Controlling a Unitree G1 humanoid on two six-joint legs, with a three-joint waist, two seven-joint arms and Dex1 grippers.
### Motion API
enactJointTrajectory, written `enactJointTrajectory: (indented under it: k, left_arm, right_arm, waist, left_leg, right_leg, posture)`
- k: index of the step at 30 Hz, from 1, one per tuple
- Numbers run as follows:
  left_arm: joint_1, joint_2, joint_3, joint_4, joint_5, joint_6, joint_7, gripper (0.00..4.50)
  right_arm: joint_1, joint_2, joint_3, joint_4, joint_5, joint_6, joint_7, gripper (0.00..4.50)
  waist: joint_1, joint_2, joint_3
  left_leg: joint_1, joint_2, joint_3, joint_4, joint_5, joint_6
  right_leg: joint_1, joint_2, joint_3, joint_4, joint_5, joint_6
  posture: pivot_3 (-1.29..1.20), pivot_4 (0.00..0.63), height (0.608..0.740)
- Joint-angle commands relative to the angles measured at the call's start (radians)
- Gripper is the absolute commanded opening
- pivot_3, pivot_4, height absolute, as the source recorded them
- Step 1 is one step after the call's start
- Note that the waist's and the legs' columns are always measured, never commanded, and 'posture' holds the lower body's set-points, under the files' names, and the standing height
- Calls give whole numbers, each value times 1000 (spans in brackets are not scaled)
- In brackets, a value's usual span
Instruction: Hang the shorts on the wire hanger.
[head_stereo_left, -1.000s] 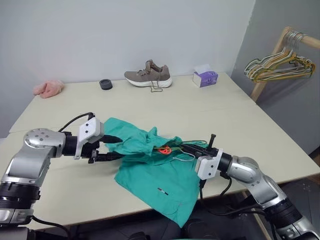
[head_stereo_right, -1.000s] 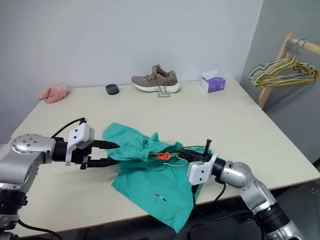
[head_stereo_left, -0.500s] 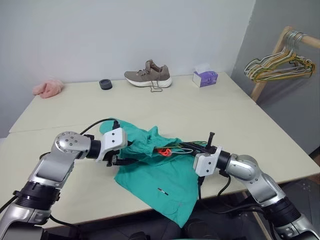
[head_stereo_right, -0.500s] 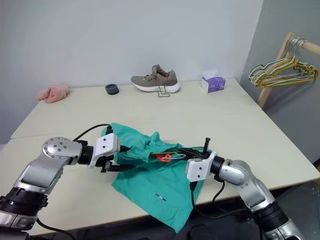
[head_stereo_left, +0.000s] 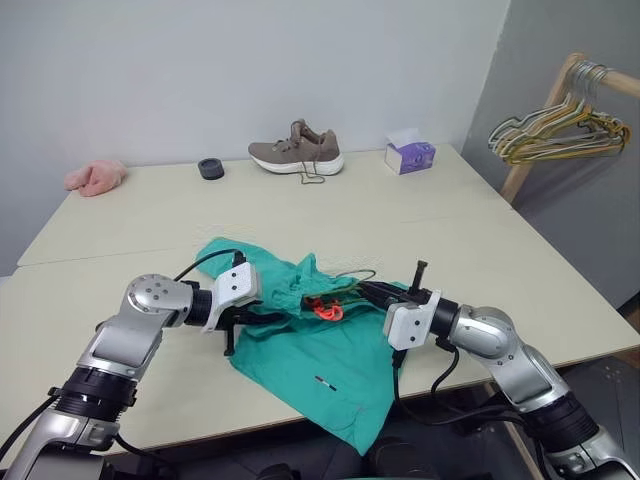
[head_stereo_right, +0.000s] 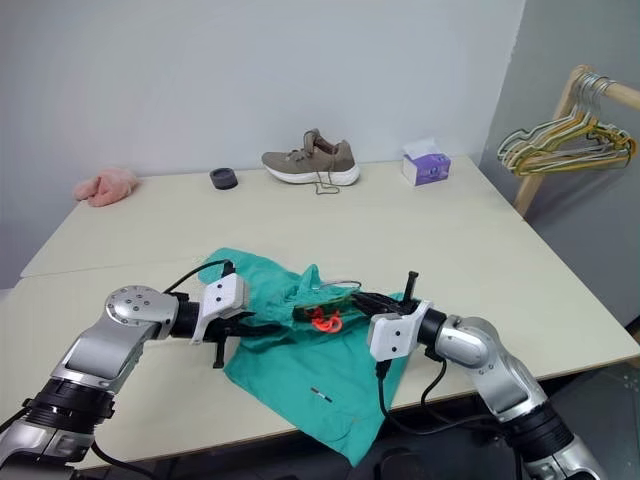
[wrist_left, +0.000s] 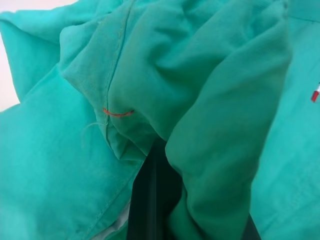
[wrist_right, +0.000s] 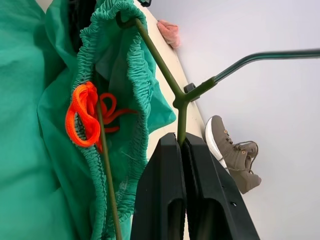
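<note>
Right wrist view: right pincer (wrist_right: 181, 142) clamped tight on the wire hanger (wrist_right: 155, 62), w/ one hanger arm running inside the shorts' (head_stereo_left: 330, 360) gathered waistband beside an orange cord (wrist_right: 82, 117). Left pincer (head_stereo_left: 262, 318) closed on a fold of the shorts. Shorts lie crumpled on the surface (head_stereo_left: 420, 230), one leg over its near edge.
</note>
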Motion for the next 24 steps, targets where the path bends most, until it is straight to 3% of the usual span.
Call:
enactJointTrajectory:
  k: [1,2,5,16,24]
  left_arm:
    - [-23,-12,49,5,-67,40,-12,9]
    - [-27,-11,54,14,-71,46,-12,9]
    - [-33,5,62,39,-67,44,-20,0]
    - [-84,-16,126,66,-105,87,40,0]
    - [-121,-18,162,8,-186,210,42,0]
  right_arm:
    - [-15,-17,10,-60,44,1,59,0]
    - [-12,-29,11,-64,63,13,86,0]
    - [-28,-85,-13,-51,112,51,159,684]
    - [-92,-299,-177,80,239,298,328,4470]
    - [-32,-124,-88,-51,214,426,249,4470]
  waist:
    - [0,0,0]
    - [0,0,0]
    - [0,0,0]
    - [3,1,0]
    - [-5,1,1]
  left_leg:
    - [0,0,0,0,0,0]
    - [0,0,0,0,0,0]
    - [0,0,0,0,0,0]
    - [0,0,0,0,0,0]
    - [0,2,-1,-1,0,0]
  right_leg:
    - [0,0,0,0,0,0]
    - [0,0,0,0,0,0]
    - [0,0,0,0,0,0]
    - [0,-1,-1,0,0,0]
    - [-1,-1,0,0,0,0]
  posture:
    - [-182,0,740]
    - [-182,0,740]
    - [-182,0,740]
    - [-181,0,740]
    - [-185,0,740]
